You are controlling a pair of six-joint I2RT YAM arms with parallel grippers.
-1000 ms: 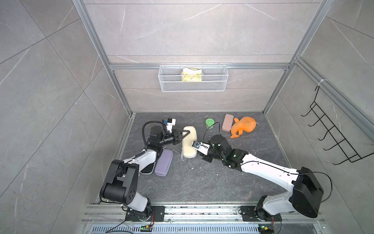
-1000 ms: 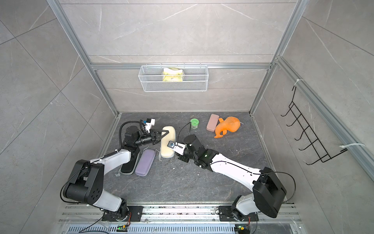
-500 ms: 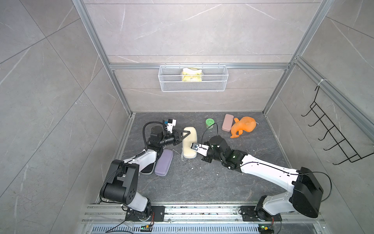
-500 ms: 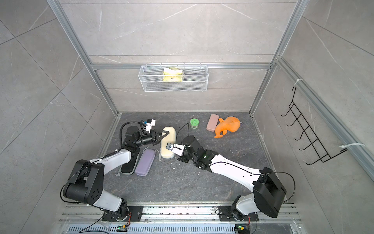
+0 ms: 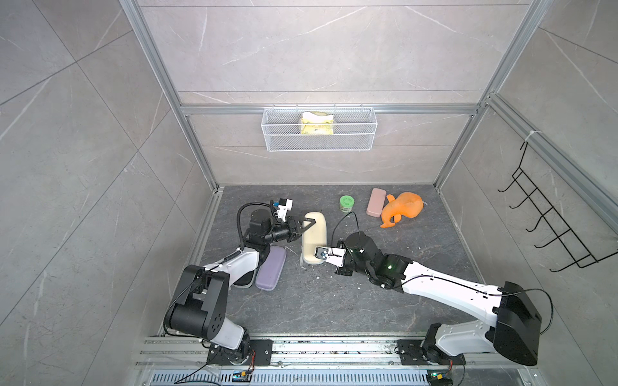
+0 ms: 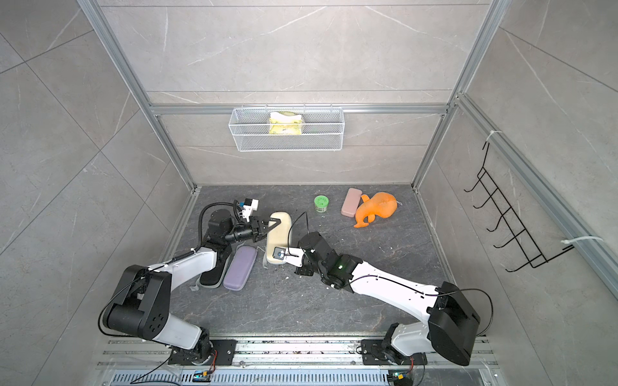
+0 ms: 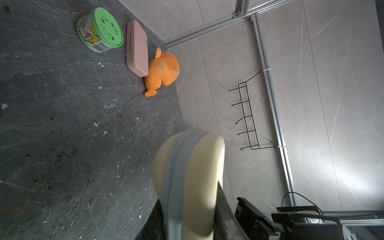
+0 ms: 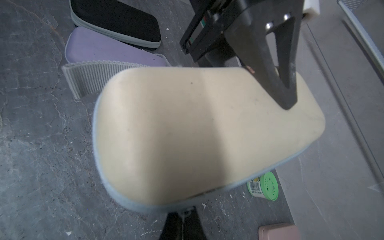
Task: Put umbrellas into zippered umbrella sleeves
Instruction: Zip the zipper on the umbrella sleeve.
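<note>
**Clerk:** First entry, left gripper (image 5: 307, 224): how is it listed?

**Checker:** It is listed as closed to a narrow gap on the cream sleeve (image 5: 314, 237). One finger is laid on the upper face toward the far end and the other is tucked beneath. The sleeve is thus held between the two arms.

**Clerk:** What is entered at far left?

**Checker:** The black sleeve (image 6: 210, 277) is entered first, partly under the left arm. The lilac sleeve (image 5: 271, 270) is laid just beside it. Both are seen shut. No umbrellas are in sight, and what is inside cannot be told.

**Clerk:** How is the cream sleeve's handling rated?

**Checker:** It is judged a stiff, light shell with a smooth cloth skin, likely to slide unless clamped. The flat faces are recommended for holding, and the grey zip band is best left free.

**Clerk:** And the right gripper (image 8: 183, 217)?

**Checker:** It is recorded as fully closed at the sleeve's near end. What appears to be the zip pull (image 8: 186, 212) is pinched there. The pull is small and thin, so slipping is to be expected.

**Clerk:** What is noted further right?

**Checker:** A green tin (image 5: 346, 203), a pink case (image 5: 376, 202) and an orange plush toy (image 5: 401, 209) are noted, well apart from the work.
</note>
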